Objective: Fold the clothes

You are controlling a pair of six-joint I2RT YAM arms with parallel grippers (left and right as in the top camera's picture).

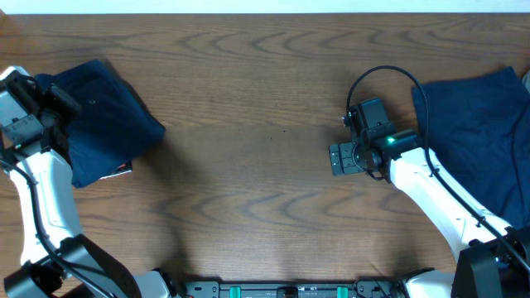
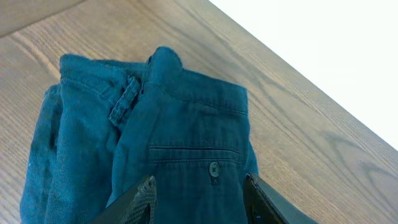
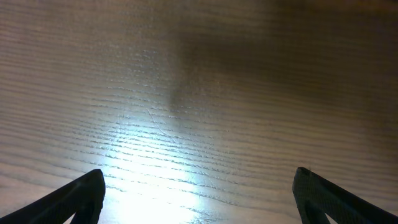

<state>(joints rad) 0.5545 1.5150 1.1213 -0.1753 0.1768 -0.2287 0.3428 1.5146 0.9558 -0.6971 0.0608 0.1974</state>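
A folded dark navy garment (image 1: pixel 108 116) lies at the far left of the table. In the left wrist view it (image 2: pixel 168 130) shows a waistband, belt loop and buttoned back pocket. My left gripper (image 2: pixel 199 193) is part open well above it, with cloth showing between the fingers. My left gripper in the overhead view (image 1: pixel 58 99) sits at the garment's left edge. A second navy garment (image 1: pixel 484 132) lies spread at the far right. My right gripper (image 1: pixel 344 157) is open and empty over bare wood, left of that garment; its fingers (image 3: pixel 199 193) frame only table.
The wooden table (image 1: pixel 257 91) runs between the two garments. A black cable (image 1: pixel 389 74) loops above the right wrist. A pale wall or floor strip (image 2: pixel 336 50) lies beyond the table's far edge in the left wrist view.
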